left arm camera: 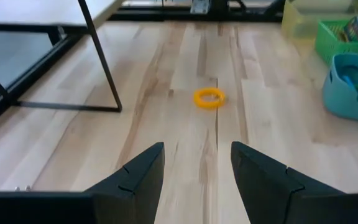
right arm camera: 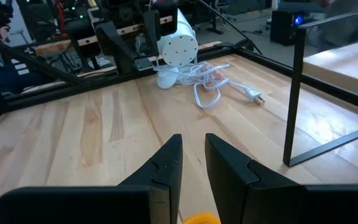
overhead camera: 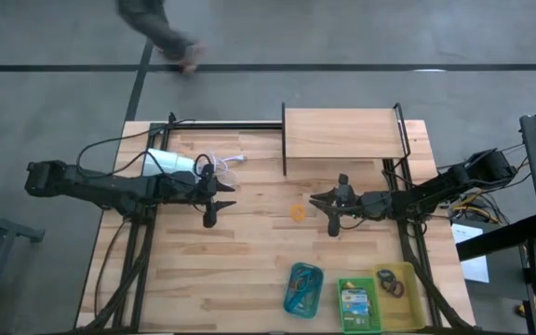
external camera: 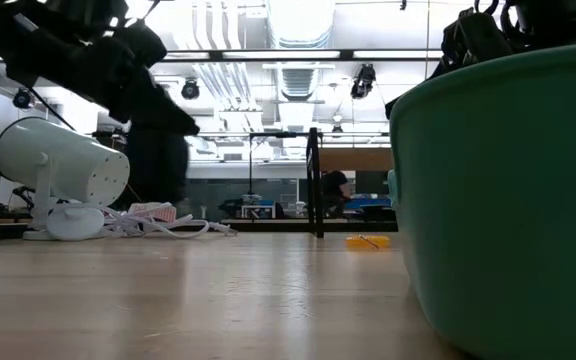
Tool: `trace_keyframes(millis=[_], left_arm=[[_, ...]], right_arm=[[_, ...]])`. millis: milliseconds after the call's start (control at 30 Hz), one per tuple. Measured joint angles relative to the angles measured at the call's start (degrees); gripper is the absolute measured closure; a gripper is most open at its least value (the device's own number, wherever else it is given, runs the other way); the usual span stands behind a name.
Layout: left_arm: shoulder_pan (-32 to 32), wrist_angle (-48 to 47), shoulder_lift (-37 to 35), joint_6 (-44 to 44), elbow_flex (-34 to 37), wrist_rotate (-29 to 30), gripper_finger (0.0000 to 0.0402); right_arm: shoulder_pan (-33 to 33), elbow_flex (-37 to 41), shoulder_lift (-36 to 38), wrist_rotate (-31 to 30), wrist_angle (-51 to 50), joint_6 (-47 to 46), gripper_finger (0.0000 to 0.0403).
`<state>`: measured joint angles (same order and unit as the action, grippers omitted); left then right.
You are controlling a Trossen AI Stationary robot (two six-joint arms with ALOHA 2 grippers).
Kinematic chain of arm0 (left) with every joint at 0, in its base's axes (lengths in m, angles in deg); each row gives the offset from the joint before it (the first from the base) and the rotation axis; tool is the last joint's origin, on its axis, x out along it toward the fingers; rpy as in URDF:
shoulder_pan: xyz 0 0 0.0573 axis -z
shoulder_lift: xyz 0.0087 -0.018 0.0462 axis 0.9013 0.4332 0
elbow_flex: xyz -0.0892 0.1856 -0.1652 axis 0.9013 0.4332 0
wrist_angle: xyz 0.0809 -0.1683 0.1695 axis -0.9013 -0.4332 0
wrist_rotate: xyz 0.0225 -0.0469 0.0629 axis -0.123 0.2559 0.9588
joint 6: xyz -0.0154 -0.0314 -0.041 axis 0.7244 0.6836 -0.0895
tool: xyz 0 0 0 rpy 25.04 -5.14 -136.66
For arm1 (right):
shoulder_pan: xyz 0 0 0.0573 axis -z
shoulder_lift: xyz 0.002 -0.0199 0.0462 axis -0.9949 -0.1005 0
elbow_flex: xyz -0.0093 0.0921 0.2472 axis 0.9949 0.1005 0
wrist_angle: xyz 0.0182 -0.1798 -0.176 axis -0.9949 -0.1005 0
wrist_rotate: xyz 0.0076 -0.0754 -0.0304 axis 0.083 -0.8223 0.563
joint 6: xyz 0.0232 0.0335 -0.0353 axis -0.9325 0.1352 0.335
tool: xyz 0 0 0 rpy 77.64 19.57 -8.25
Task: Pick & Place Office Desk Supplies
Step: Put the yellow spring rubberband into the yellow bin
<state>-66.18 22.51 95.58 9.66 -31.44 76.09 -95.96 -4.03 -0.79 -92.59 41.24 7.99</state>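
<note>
While the thin orange loop [overhead camera: 298, 212] lies flat on the pale wooden table [overhead camera: 249, 270] between the two tools, the left gripper [overhead camera: 214, 207] gapes empty and the right gripper [overhead camera: 328, 212] (nearer it) stands slightly parted, holding nothing.

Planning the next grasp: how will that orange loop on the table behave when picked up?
The orange loop looks thin and lies flat, so it is probably light and may flex. Lying flat on smooth wood, it may slide when nudged rather than roll.

Right hand [right arm camera: 192, 163] low over the wooden worktop [right arm camera: 92, 124].
Its fingers stand narrowly parted, empty; what seems an orange loop [right arm camera: 201, 218] peeks at bottom centre; white lamp [right arm camera: 178, 46] upper centre.
</note>
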Motion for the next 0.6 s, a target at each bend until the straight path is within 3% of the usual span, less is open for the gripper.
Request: trace_keyframes(millis=[400,600], left_arm=[[0.0,-0.8,0.0,0.0,0.0,0.0,0.0213],[0.0,-0.8,0.0,0.1,0.0,1.8,0.0211]], right_arm=[[0.0,0.0,0.0,0.2,0.0,-0.2,0.0335],[0.0,-1.0,0.0,12.6,-1.8,0.9,0.0335]])
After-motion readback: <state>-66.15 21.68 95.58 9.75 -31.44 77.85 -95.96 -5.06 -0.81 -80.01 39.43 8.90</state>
